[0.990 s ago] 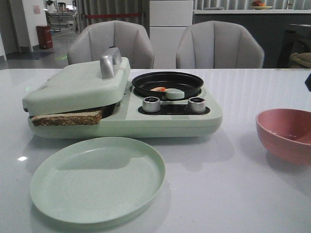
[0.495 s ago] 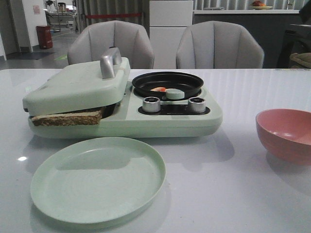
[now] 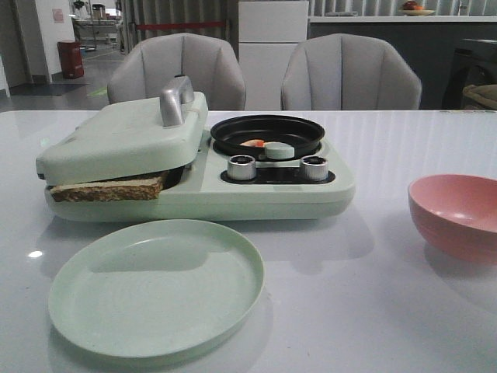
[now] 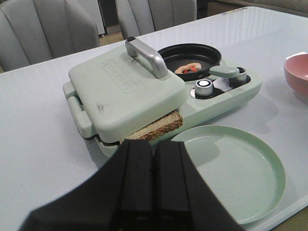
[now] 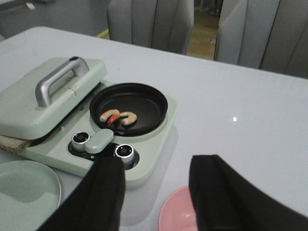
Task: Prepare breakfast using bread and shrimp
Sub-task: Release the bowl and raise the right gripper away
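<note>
The bread (image 3: pixel 109 189) lies in the pale green breakfast maker (image 3: pixel 256 194), under its closed lid (image 3: pixel 124 136); only a brown crust edge sticks out, also in the left wrist view (image 4: pixel 159 127). The shrimp (image 5: pixel 118 117) lie in the black round pan (image 5: pixel 129 108), and show in the front view (image 3: pixel 252 143) and the left wrist view (image 4: pixel 187 69). My left gripper (image 4: pixel 153 149) is shut and empty, held above the table near the plate. My right gripper (image 5: pixel 156 166) is open and empty, above the pink bowl (image 5: pixel 178 214). Neither gripper shows in the front view.
An empty pale green plate (image 3: pixel 155 286) lies in front of the maker. The pink bowl (image 3: pixel 457 214) stands at the right. Two silver knobs (image 3: pixel 241 166) and a pale green knob (image 3: pixel 279 150) sit on the maker. Two grey chairs (image 3: pixel 182 70) stand behind the table.
A dark shape at the right edge of the front view, seen a second ago, has gone out of the picture. The maker, plate and bowl have not moved.
</note>
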Controlling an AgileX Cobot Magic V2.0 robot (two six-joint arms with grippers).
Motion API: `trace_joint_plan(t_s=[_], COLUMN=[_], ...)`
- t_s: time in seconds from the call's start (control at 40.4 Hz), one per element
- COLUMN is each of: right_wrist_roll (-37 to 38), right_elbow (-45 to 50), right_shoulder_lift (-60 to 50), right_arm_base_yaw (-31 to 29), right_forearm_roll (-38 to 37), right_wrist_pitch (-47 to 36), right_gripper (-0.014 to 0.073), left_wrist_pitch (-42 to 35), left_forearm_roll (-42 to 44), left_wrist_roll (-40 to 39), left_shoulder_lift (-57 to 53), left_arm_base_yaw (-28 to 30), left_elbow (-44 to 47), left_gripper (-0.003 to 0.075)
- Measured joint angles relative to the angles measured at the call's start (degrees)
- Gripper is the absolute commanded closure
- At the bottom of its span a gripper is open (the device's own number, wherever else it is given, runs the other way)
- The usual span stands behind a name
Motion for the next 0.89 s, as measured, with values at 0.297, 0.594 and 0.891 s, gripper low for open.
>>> trace_joint_plan(t_s=[0.297, 0.594, 0.891], right_wrist_roll=[0.0, 0.0, 0.0], right_elbow=[11.2, 19.1, 20.4], right_shoulder_lift=[-19.2, -30.7, -31.0], right_arm_base_yaw=[0.0, 0.0, 0.0], right_forearm_roll=[0.8, 0.8, 0.8], right_wrist_pitch=[-2.8, 0.2, 1.0], right_gripper=[0.0157, 0.0157, 0.0157], left_wrist_pitch=[0.0, 0.0, 0.0], left_forearm_roll=[0.0, 0.0, 0.0], left_wrist_roll=[0.0, 0.0, 0.0], left_shoulder_lift=[0.0, 0.0, 0.0], left_arm_base_yaw=[0.0, 0.0, 0.0], left_elbow=[0.0, 0.0, 0.0], left_gripper=[0.0687, 0.0687, 0.0687])
